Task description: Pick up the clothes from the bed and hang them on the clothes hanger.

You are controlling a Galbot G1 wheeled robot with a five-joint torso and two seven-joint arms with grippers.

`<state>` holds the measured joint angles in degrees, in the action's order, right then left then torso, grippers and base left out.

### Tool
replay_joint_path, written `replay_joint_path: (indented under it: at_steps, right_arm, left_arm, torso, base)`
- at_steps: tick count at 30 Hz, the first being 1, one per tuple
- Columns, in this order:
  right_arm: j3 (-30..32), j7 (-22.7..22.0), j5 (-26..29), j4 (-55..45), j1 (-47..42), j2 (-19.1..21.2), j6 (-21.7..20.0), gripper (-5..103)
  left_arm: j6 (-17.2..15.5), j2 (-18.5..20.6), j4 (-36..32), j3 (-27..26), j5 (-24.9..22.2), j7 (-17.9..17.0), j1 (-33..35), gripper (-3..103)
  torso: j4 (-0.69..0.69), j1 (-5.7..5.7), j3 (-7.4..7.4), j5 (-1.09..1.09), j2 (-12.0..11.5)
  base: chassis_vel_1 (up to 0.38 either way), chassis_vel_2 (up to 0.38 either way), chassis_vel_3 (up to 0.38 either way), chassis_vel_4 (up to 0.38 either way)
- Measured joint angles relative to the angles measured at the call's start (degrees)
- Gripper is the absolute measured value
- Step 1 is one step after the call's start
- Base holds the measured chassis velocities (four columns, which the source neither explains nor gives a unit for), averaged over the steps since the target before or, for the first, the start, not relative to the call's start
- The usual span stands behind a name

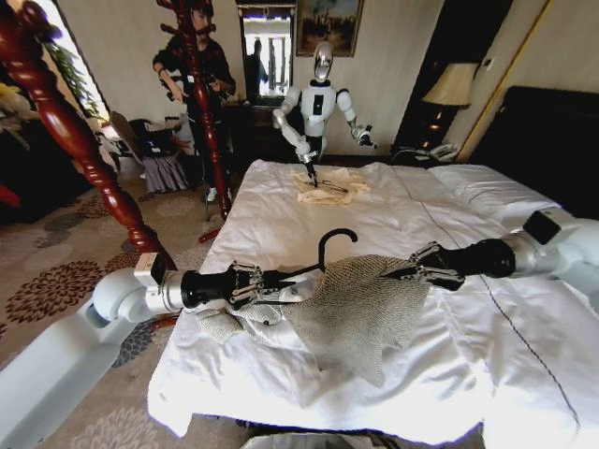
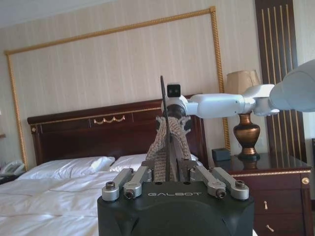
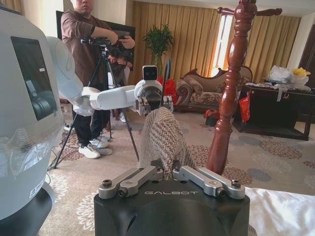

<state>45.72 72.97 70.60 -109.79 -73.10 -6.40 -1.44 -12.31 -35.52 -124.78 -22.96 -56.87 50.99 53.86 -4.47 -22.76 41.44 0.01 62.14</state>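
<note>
I've got both arms out over the near half of the bed (image 1: 487, 309). Left pincer (image 1: 271, 281) is opening around the black clothes hanger (image 1: 329, 245) plus a fold of the cardigan (image 1: 360, 304); right pincer (image 1: 404, 271) is closed on the knit at the opposite shoulder. The cardigan is stretched between them and lifted there, its lower part sagging onto the duvet toward the near edge, one sleeve bunched under the left pincer. Hanger hook sticks up above the knit, between the two pincers.

Left wrist view: hanger (image 2: 164, 123) stands edge-on between the opening fingers, cardigan (image 2: 165, 152) draped up to the right pincer (image 2: 173, 114) beyond it. Right wrist view: knit (image 3: 160, 135) runs from my closed fingers to the left pincer (image 3: 150, 101).

Around me:
- one carved dark wooden coat stand post (image 1: 80, 140) just off the bed's left side, close to my left arm
- a second robot (image 1: 318, 103) at the far edge of the bed, its arm down on one pale cream garment (image 1: 329, 185)
- two table lamps (image 1: 451, 89) by the dark headboard (image 1: 552, 131)

Count: one cardigan, two hangers. Open duvet to the right of the cardigan and between it and the cream garment.
</note>
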Motion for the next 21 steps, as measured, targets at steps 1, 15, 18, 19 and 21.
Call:
replay_joint_path:
  at_steps: [1, 15, 18, 19, 21]
  right_arm:
    - [0.01, 0.02, -0.22, 0.00, -0.13, -0.15, 0.03, 3]
    - [0.42, 0.13, -0.24, -0.61, -0.59, -2.10, 0.41, 3]
    - [0.83, -1.17, 1.61, -1.66, -0.28, -2.97, 0.60, 3]
    - [0.99, -2.09, 2.36, -2.16, -0.04, -3.37, 0.93, 3]
    - [1.17, -3.58, 3.21, -2.81, 0.43, -3.98, 1.47, 3]
  left_arm:
    - [0.04, -0.04, 0.02, -0.61, -0.46, -0.11, 0.02, 38]
    - [1.16, -1.39, 6.59, -9.74, -3.30, -9.60, 0.42, 87]
    - [0.37, -3.16, 8.73, -10.13, -0.25, -22.31, 1.90, 97]
    - [-0.36, -4.02, 8.99, -10.36, 0.15, -26.59, 2.94, 99]
    - [-1.38, -5.79, 8.91, -11.12, 1.00, -31.94, 5.20, 100]
  torso:
    - [0.00, 0.00, 0.00, 0.00, 0.00]
    - [0.00, 0.00, 0.00, 0.01, 0.00]
    - [-0.02, -0.01, 0.00, -0.01, -0.01]
    - [-0.01, -0.02, 0.00, -0.02, -0.01]
    - [0.00, -0.02, 0.00, -0.01, -0.01]
  base:
    - [0.000, 0.000, 0.000, 0.000]
    - [0.000, 0.000, 0.000, 0.000]
    - [0.000, 0.000, 0.000, 0.000]
    - [0.000, 0.000, 0.000, 0.000]
    - [0.000, 0.000, 0.000, 0.000]
